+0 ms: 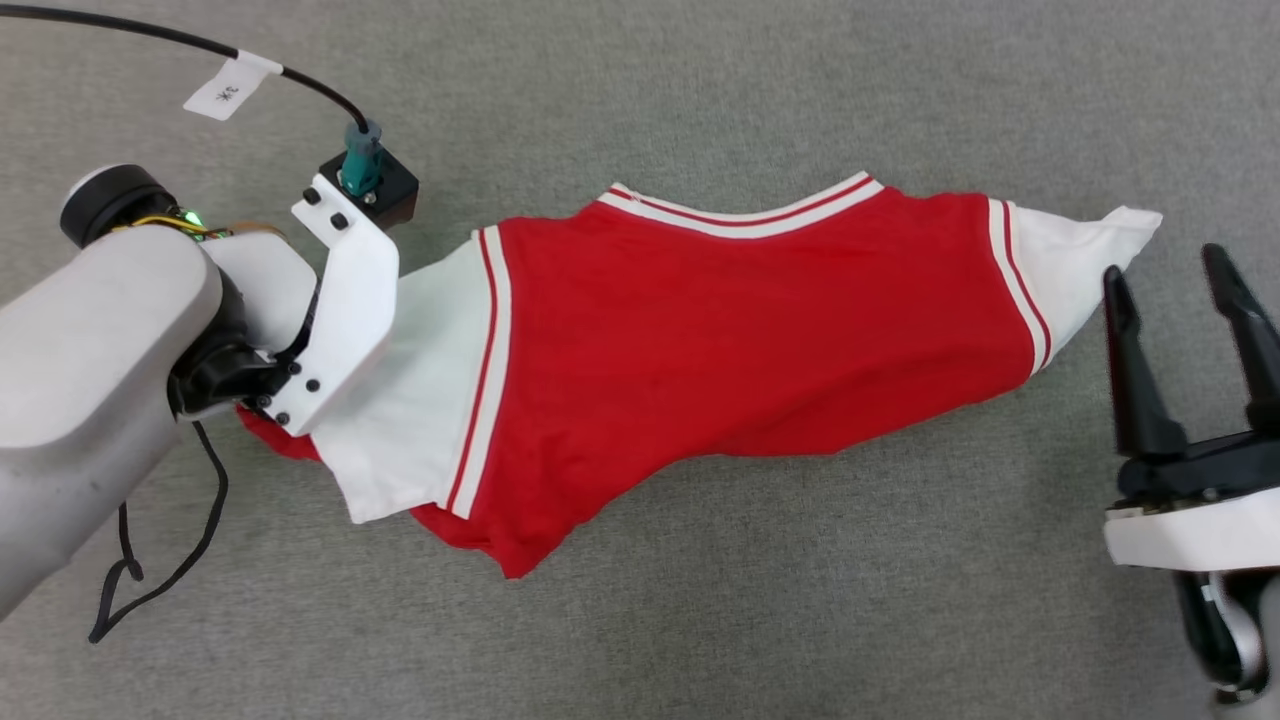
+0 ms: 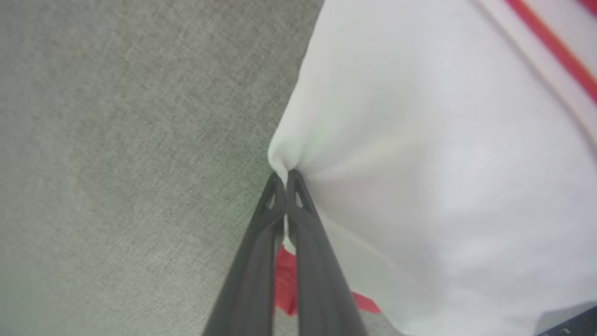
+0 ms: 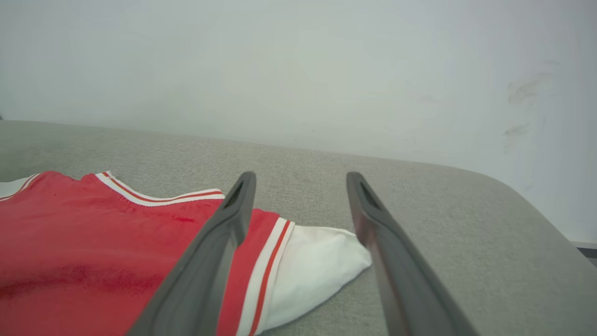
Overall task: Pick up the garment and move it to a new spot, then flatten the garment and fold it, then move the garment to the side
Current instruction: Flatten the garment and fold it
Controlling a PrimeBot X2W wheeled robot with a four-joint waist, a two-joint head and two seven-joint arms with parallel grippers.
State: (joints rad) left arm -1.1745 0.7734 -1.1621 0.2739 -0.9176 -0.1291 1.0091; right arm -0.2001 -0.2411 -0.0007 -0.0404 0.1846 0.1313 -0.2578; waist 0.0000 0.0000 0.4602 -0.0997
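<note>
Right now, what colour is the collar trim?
White collar with a thin red stripe; best in head view.

The head view looks steeply down on the whole garment [image 1: 740,330] and grey surface [image 1: 700,640]. The left wrist view sits very close, blurred, apparently at one white sleeve [image 2: 443,163]; the right wrist view looks low across the opposite sleeve [image 3: 312,275] toward a pale wall [image 3: 298,70].

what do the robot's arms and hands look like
The left arm has a pale grey shell, a white bracket with black screws, and a black box whose teal plug takes a black cable with a white tag. The left hand and right hand each have two long dark tapering fingers; the right's base is white.
</note>
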